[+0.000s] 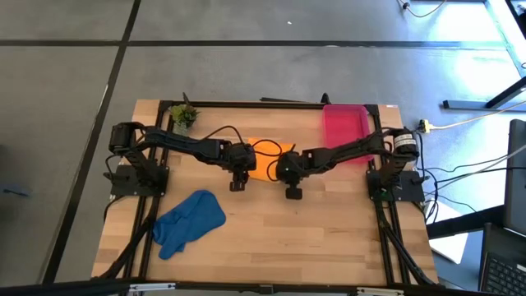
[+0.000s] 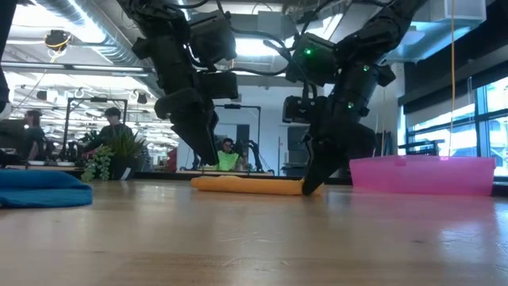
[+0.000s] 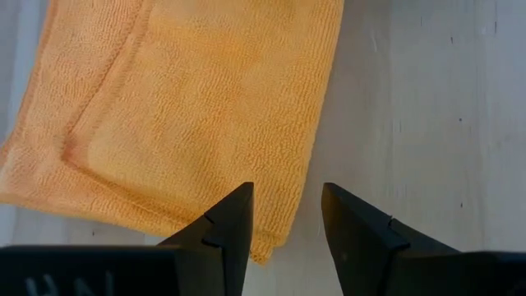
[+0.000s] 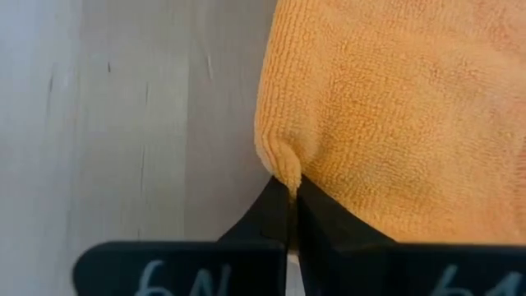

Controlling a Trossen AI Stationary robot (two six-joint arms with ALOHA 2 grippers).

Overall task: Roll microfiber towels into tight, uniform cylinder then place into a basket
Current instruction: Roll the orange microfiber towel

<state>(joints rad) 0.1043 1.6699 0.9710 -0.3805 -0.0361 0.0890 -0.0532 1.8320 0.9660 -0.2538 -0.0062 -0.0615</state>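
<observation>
The orange towel [image 1: 265, 154] lies flat on the middle of the table, with a folded layer showing on top [image 3: 189, 107]. My right gripper [image 4: 293, 193] is at the towel's near right corner, shut on it. My left gripper [image 3: 288, 201] stands open just over the towel's near left corner [image 3: 271, 242], touching nothing that I can see. The blue towel [image 1: 191, 220] lies crumpled near the table's left front. The pink basket [image 1: 345, 130] stands at the far right, with nothing showing in it. My right gripper pinches a small puckered bit of the orange towel's edge at its near right corner [image 4: 283, 168] between its two fingertips. The fingers slant down from the table's right side. The rest of the towel stays flat on the table [image 2: 246, 184]; whether one layer or several is pinched, I cannot tell.
A small potted plant [image 1: 182, 115] stands at the far left corner. A black cable [image 1: 271, 148] loops over the towel between the two arms. Bare wood spreads along the near side of the table [image 1: 312, 238]. People show in the room beyond.
</observation>
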